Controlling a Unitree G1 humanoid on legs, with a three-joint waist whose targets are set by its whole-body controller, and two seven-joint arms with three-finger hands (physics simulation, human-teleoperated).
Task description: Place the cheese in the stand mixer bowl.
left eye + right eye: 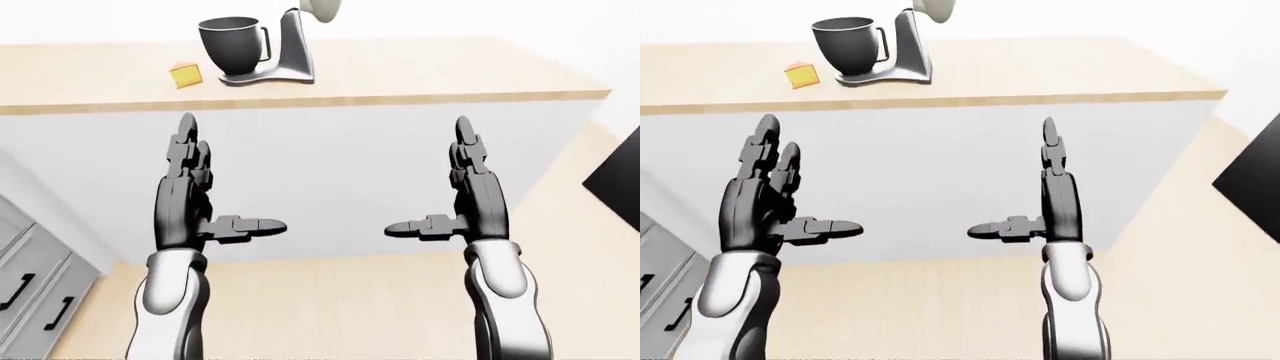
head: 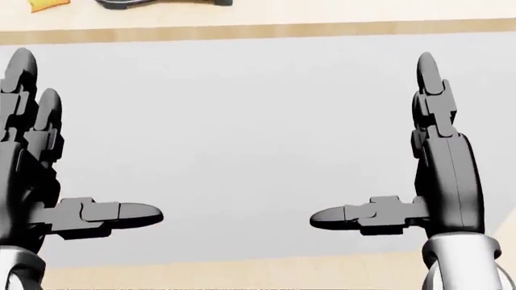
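Note:
A yellow wedge of cheese (image 1: 185,75) lies on the light wood counter (image 1: 420,71), just left of the stand mixer (image 1: 290,52). The mixer's dark grey bowl (image 1: 232,43) sits on its base, with the head tilted up. My left hand (image 1: 215,187) and right hand (image 1: 440,187) are both open and empty, fingers pointing up and thumbs pointing inward, held well below the counter top, facing its white side panel (image 1: 330,172). The head view shows the hands (image 2: 80,181) (image 2: 395,181) and a sliver of the cheese (image 2: 48,5).
White drawers with black handles (image 1: 30,292) stand at the lower left. A dark appliance edge (image 1: 615,180) shows at the right. Light wood floor (image 1: 340,307) lies between me and the counter.

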